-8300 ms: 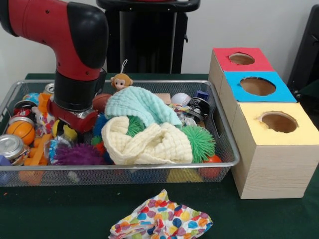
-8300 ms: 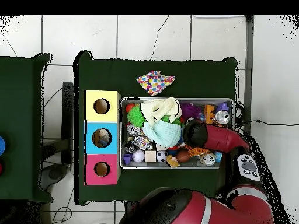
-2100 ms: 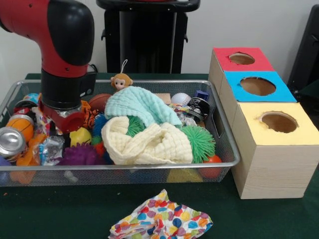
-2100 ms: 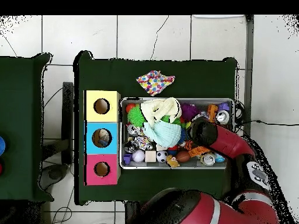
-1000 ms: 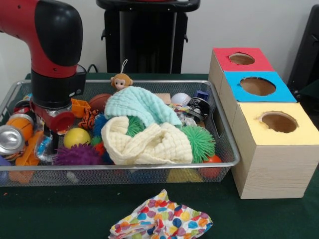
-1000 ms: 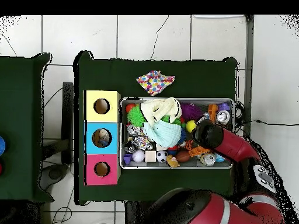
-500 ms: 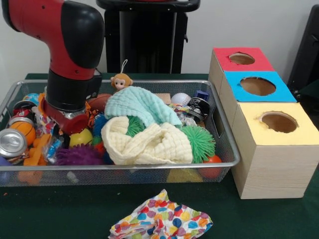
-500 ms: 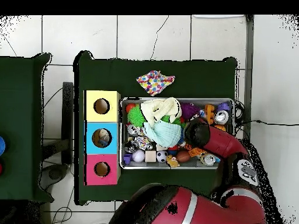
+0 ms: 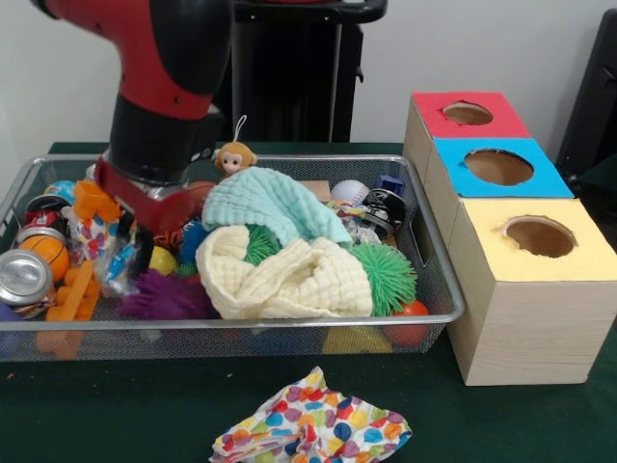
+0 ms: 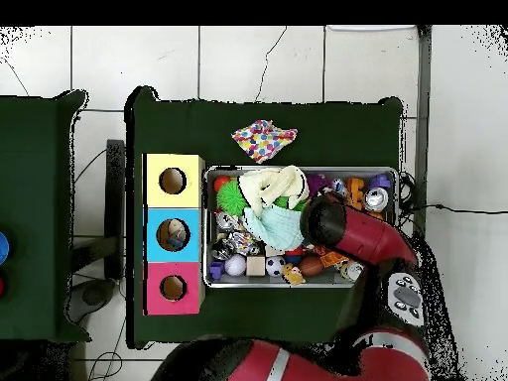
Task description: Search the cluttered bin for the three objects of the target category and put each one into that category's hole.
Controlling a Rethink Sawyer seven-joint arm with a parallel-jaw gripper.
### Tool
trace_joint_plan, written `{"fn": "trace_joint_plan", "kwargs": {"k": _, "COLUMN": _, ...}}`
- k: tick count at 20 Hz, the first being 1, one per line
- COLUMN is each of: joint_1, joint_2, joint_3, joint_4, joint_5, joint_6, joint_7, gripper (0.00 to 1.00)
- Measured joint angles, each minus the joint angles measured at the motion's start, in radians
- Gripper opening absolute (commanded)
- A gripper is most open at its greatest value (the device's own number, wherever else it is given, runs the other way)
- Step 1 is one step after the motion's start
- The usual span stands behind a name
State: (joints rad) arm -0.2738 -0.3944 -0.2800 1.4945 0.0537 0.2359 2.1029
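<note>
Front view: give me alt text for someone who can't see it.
The red and black arm reaches down into the left half of a wire bin crowded with toys and two cloths. Right of the bin stands a row of red, blue and yellow boxes, each with a hole on top.

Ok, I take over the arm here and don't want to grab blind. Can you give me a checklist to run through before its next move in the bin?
1. Gripper seen: only partly. The front view shows a black finger against a clear and blue packet, but open or shut cannot be told.
2. Something held: likely, that packet.
3. Holes free: ok. Red, blue and yellow tops are uncovered.
4. Toys findable: not ok. The cream cloth and teal cloth lie over the middle of the bin.
5. Path to the boxes: ok. Nothing stands between the bin and them.
6. Table: the dotted cloth lies outside the bin, out of the way.
</note>
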Motion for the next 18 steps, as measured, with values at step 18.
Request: {"fn": "trace_joint_plan", "kwargs": {"k": 18, "joint_1": 0.124, "joint_2": -0.194, "joint_3": -0.014, "joint_4": -0.020, "joint_5": 0.031, "joint_6": 0.199, "joint_7": 0.000, "gripper": 0.00}}
